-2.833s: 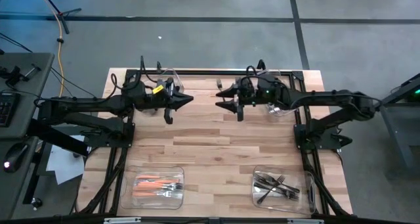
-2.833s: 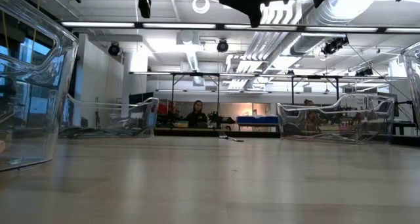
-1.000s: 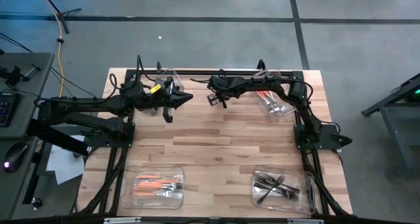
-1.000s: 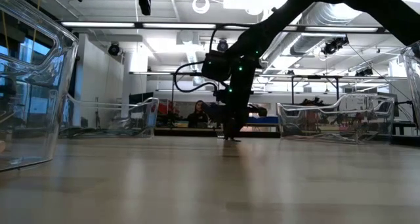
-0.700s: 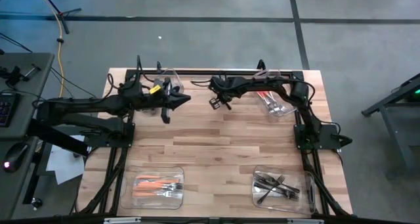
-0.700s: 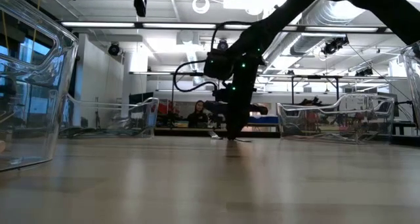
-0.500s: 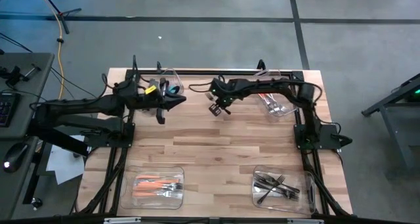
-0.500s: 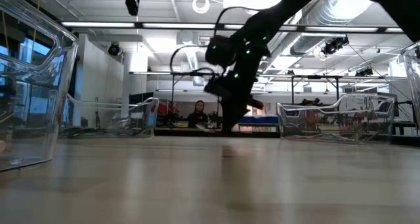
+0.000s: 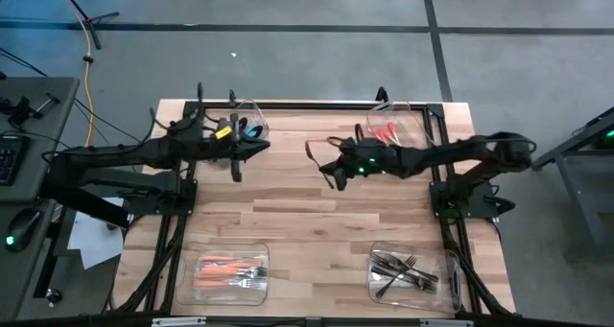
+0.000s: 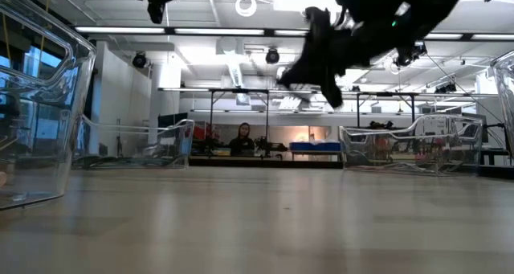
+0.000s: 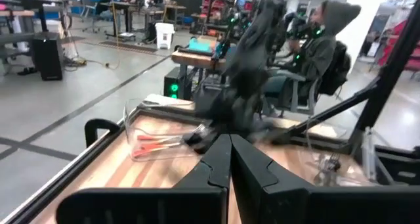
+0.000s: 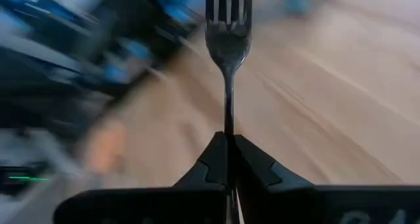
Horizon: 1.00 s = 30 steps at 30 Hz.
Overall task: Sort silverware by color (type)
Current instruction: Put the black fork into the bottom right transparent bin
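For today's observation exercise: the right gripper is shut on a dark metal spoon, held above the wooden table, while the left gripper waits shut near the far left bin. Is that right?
Not quite. The right gripper is shut on a dark metal fork, not a spoon; the right wrist view shows its tines. The rest stands: it is above the table, and the left gripper waits shut.

The right gripper (image 9: 326,167) has snapped shut on a dark metal fork (image 12: 227,27) and lifted it off the table's (image 9: 317,207) far edge, where it lay a moment ago. That arm has swung back toward the middle of the table. The left gripper (image 9: 264,144) has drifted slightly back.
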Available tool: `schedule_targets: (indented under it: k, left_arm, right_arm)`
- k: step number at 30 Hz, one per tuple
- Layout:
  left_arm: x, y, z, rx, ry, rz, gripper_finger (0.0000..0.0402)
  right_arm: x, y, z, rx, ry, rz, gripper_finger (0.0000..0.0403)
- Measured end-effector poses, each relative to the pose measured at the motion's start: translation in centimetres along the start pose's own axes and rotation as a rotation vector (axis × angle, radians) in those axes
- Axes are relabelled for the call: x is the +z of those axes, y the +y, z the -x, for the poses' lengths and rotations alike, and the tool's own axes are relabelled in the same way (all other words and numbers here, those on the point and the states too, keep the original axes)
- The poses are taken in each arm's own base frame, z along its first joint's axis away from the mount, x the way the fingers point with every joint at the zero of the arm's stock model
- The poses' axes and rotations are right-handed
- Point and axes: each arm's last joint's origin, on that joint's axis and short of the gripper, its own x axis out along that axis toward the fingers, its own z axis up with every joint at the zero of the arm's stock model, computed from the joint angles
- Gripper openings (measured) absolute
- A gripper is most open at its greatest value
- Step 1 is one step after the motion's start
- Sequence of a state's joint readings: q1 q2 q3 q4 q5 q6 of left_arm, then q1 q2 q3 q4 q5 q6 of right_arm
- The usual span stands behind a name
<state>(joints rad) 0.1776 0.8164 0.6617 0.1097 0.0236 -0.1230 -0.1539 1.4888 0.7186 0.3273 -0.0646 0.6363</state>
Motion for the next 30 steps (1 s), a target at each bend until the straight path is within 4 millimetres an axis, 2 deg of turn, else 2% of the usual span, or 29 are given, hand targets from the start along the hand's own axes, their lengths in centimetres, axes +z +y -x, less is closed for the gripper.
schedule_targets:
  k: [6,12,17,27,30]
  left_arm:
    - [-0.9,0.2,-2.5,-0.054,0.010,0.025,0.0000]
    - [-1.5,0.3,-5.1,-0.118,-0.043,0.077,0.0000]
    - [-1.8,0.3,-5.6,-0.123,-0.045,0.088,0.0000]
    - [-0.8,0.1,-4.6,-0.130,-0.091,0.082,0.0000]
    - [-0.9,0.1,-4.6,-0.129,-0.084,0.083,0.0000]
  right_arm:
    - [2.7,4.3,2.9,0.242,-0.279,0.185,0.0000]
    - [5.2,6.7,3.5,0.320,-0.355,0.334,0.0000]
    - [5.5,6.9,3.5,0.322,-0.357,0.356,0.0000]
    - [6.2,6.0,3.5,0.302,-0.368,0.351,0.0000]
    - [6.3,5.9,3.6,0.347,-0.341,0.333,0.0000]
